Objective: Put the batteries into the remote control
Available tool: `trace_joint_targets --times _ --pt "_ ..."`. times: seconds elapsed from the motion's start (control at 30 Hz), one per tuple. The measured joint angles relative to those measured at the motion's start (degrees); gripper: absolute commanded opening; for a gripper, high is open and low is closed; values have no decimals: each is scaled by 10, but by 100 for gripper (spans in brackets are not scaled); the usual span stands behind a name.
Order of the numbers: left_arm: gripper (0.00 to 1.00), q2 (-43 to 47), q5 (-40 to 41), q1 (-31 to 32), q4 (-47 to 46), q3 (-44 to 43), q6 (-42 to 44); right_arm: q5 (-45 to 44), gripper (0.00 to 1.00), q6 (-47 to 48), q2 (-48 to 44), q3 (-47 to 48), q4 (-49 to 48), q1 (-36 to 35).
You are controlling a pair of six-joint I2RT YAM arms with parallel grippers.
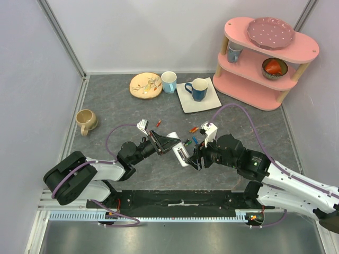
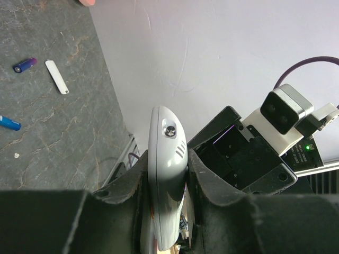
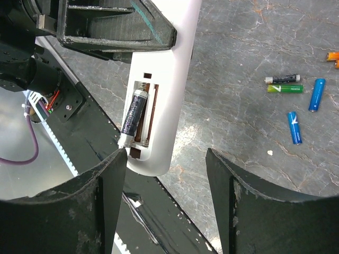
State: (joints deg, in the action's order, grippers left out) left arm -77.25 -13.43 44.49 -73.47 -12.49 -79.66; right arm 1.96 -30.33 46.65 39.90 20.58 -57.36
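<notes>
The left claw (image 2: pixel 168 182) is clamping the remote control (image 3: pixel 170 79) by its front and back faces and holding it up off the grey table (image 1: pixel 106 100) near the middle of the scene, just beyond the two arm bases. One end of the remote is sticking out toward the right arm. The remote's open compartment is facing the right wrist camera, and a dark battery (image 3: pixel 132 114) is lying lengthwise in one of its two slots. The right claw (image 3: pixel 165 159) is standing wide and gripping nothing, with its fingers (image 3: pixel 100 196) sitting on either side of the remote's rounded end. One fingertip is hanging just beside the remote's edge, and it is not clear whether they are touching. More batteries are lying loose on the table just beyond the remote: a dark one (image 3: pixel 282 79) and a green one (image 3: pixel 285 89) side by side, two blue ones (image 3: pixel 317 94) near them, and an orange one (image 3: pixel 332 55) farther off. A small white cover (image 2: pixel 56 76) is resting flat beside another blue battery (image 2: pixel 25 64). A pink shelf (image 1: pixel 265 84) is standing at the far right.
</notes>
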Motion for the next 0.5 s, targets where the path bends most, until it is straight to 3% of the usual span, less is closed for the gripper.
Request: trace_joint_targets --times 0.5 --pt "2 -7 -3 0 1 0 0 -1 69 3 13 4 5 0"
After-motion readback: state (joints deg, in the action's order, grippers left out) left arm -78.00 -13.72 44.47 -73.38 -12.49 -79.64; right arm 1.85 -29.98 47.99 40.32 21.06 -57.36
